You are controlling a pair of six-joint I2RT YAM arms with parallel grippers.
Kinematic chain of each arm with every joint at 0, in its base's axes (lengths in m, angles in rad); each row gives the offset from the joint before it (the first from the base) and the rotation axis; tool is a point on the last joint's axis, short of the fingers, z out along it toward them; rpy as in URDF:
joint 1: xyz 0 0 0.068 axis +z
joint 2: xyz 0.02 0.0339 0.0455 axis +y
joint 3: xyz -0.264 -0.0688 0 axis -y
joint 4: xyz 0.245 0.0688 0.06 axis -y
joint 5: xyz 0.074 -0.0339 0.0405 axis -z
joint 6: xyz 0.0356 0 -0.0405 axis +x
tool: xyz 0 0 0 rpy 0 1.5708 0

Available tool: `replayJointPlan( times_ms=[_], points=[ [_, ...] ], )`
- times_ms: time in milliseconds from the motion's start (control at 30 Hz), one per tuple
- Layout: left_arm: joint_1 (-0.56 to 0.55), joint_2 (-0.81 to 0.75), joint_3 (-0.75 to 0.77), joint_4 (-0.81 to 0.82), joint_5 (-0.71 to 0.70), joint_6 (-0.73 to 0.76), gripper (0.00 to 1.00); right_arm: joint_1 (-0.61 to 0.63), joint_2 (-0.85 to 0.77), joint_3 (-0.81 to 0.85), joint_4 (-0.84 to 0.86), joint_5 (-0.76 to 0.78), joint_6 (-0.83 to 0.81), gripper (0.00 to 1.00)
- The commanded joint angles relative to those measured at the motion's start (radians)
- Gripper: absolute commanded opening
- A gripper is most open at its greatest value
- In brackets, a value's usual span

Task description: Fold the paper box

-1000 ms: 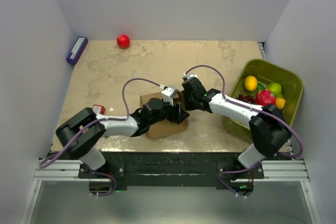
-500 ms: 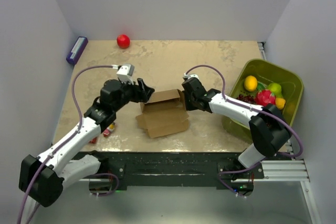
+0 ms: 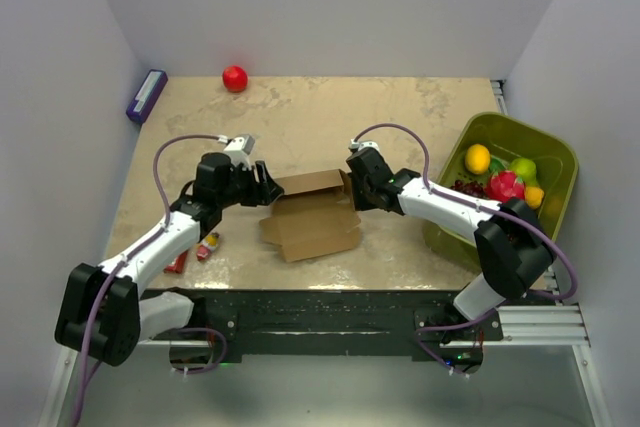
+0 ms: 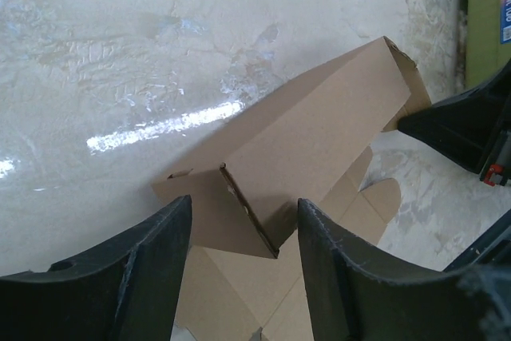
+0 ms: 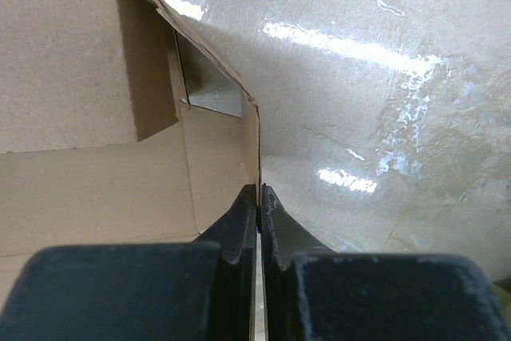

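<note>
Our paper box (image 3: pixel 310 215) sits half-folded on the surface (image 3: pixel 330 117) just left of the green bin (image 3: pixel 535 134), back wall up and front flaps lying flat. The right fingers (image 5: pixel 243 225), on its bin side, are pinched tight on the side wall's edge. The left fingers (image 3: pixel 266 187), at the end away from the bin, are spread wide around that corner, gripping nothing.
</note>
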Motion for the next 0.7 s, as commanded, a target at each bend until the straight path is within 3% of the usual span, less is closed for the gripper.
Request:
replayJointPlan(
  times_ms=[0, 400, 667],
  points=[
    [0.007, 0.008, -0.032, 0.12, 0.033, -0.032, 0.58, 0.0, -0.006, 0.022, -0.051, 0.027, -0.016, 0.0],
    [0.01, 0.113, -0.043, 0.194, 0.073, -0.049, 0.43, 0.024, -0.015, 0.054, -0.065, -0.002, -0.013, 0.0],
    [0.01, 0.178, 0.029, 0.119, 0.197, -0.026, 0.42, 0.063, 0.005, 0.094, -0.054, -0.054, -0.003, 0.0]
  ],
)
